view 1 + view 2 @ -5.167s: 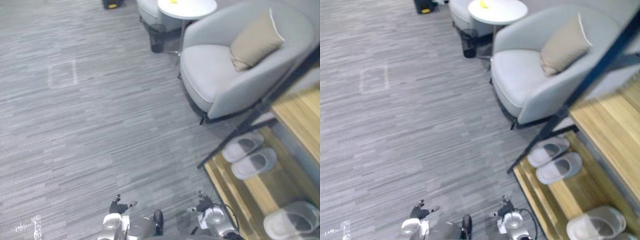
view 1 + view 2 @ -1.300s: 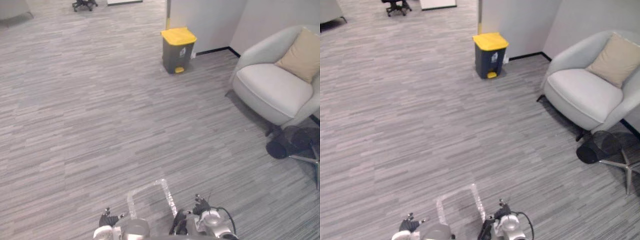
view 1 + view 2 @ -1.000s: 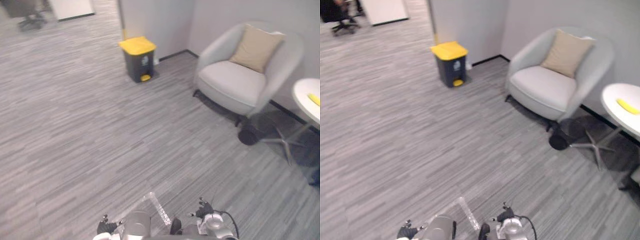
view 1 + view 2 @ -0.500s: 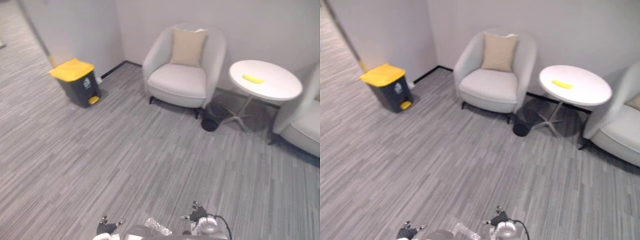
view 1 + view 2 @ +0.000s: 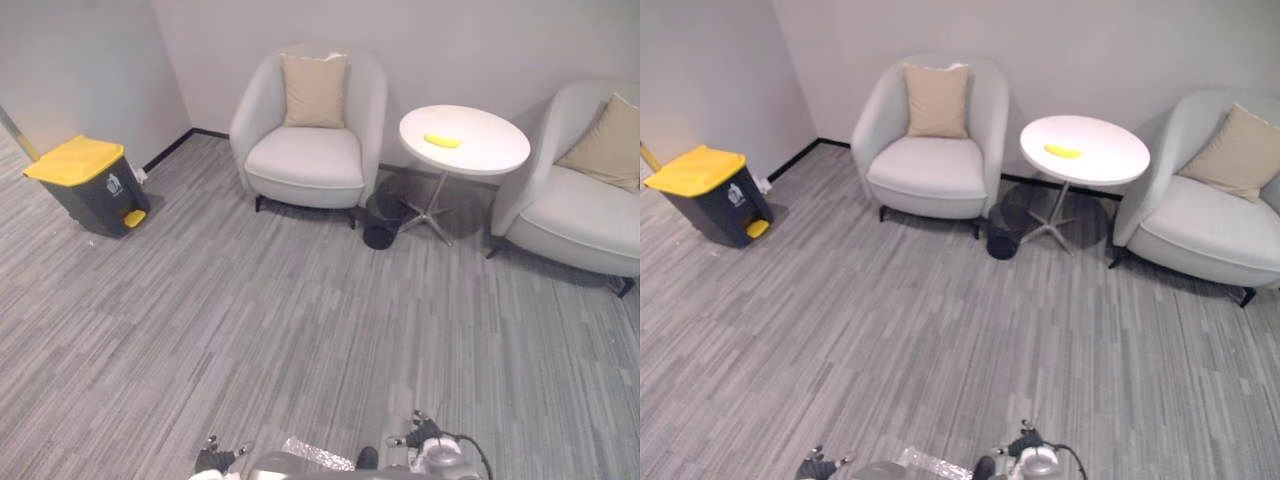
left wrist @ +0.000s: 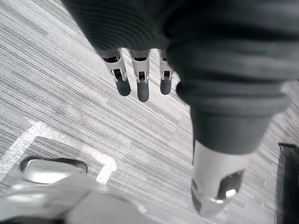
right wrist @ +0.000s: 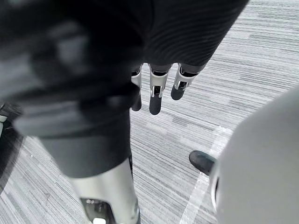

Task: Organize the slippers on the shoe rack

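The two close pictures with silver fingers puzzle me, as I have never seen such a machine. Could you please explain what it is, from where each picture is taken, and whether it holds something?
It is a humanoid robot standing on a grey carpet floor. The two wide pictures come from cameras in its head, looking down at a room: an armchair, a round white table with a small yellow object, a second armchair, and a dark bin with a yellow lid. The two close pictures come from cameras on its wrists: one looks along the left hand, the other along the right hand. Both hands hang above the floor with straight fingers and hold nothing.
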Robot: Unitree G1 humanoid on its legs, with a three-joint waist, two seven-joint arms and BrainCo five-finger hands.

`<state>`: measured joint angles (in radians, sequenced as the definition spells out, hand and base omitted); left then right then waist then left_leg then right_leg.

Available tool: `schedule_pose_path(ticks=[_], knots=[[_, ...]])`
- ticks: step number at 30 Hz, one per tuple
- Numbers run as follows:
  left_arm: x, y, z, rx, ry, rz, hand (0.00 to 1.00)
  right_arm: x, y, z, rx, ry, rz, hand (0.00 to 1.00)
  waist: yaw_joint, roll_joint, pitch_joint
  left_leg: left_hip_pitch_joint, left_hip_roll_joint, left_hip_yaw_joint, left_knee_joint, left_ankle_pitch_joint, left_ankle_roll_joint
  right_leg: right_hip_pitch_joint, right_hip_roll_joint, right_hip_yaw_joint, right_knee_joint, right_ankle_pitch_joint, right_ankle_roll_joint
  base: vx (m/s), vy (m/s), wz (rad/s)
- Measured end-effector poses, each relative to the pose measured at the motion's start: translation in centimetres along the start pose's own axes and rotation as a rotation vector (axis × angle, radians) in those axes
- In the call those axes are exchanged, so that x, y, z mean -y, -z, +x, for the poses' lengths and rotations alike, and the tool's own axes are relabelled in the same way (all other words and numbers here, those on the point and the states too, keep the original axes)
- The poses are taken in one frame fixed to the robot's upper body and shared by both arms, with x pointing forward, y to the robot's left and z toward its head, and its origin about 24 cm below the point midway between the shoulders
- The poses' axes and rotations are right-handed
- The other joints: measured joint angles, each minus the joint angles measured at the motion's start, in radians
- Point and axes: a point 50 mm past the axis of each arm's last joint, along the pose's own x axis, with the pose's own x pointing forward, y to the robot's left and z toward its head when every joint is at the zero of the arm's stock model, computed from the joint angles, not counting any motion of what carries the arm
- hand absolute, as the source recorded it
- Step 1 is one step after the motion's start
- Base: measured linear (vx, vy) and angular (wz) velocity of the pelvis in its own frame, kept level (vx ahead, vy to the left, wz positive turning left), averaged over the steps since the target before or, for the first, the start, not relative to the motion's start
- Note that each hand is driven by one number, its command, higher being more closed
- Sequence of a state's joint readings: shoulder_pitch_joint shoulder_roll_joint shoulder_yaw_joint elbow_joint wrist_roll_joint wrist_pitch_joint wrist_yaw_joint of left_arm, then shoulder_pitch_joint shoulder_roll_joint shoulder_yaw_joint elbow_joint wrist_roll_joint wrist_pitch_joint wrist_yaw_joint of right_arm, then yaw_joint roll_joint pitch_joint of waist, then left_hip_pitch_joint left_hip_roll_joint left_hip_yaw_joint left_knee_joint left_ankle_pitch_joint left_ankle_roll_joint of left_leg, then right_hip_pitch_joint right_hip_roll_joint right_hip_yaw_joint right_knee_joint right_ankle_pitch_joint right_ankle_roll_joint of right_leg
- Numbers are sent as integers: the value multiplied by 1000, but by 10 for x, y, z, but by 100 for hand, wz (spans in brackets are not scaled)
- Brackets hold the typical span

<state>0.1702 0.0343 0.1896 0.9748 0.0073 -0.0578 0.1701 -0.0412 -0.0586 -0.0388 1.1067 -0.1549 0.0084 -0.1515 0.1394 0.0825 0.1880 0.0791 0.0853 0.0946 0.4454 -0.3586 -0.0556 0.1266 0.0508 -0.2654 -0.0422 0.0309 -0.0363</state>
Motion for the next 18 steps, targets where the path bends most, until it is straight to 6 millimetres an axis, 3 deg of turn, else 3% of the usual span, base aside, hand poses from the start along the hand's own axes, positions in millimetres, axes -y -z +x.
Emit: schedule_pose_path(ticks=[2,3,5,6,7,9,15,18], knots=[[-3,-2,1,6,-9,-6,0,-3,-2,0,-1,-3,3,0,26,-15,9,-84,-39,-108,137,16,52,-12,-5,70,3,0,-4,45,17,-57],[-2,-3,1,10,-8,-10,0,-1,-3,1,-1,5,7,0,30,-15,22,-105,-68,-169,132,5,63,-17,-8,99,3,-1,-4,2,10,-57],[4,-5,-1,19,4,-28,0,5,-9,3,8,26,25,0,31,6,31,-155,-101,-276,52,5,50,-50,-15,138,-4,-1,-3,-84,115,-74],[8,0,-3,7,12,-40,0,9,-9,3,11,38,29,0,39,37,25,-151,-85,-261,-11,63,47,-28,5,152,-20,7,11,-35,148,-92],[9,3,-4,-6,14,-39,0,5,-8,2,7,30,32,0,53,41,25,-133,-72,-230,-37,80,53,-37,4,148,33,-4,15,113,115,-74],[4,2,-2,-2,-1,-42,0,-2,-9,1,14,16,47,0,48,8,22,-95,-88,-192,-89,80,54,-20,-24,163,79,-70,23,189,95,-51],[-2,-4,-1,21,-15,-47,0,-11,7,-6,-8,3,65,0,44,-33,-29,-25,-96,-162,-182,118,61,-14,-31,186,71,-89,34,222,24,-17],[-1,-12,1,42,-13,-46,0,-8,10,-6,-15,9,63,0,45,-45,-35,-26,-126,-186,-112,129,62,21,-56,191,67,-89,34,161,49,-9]])
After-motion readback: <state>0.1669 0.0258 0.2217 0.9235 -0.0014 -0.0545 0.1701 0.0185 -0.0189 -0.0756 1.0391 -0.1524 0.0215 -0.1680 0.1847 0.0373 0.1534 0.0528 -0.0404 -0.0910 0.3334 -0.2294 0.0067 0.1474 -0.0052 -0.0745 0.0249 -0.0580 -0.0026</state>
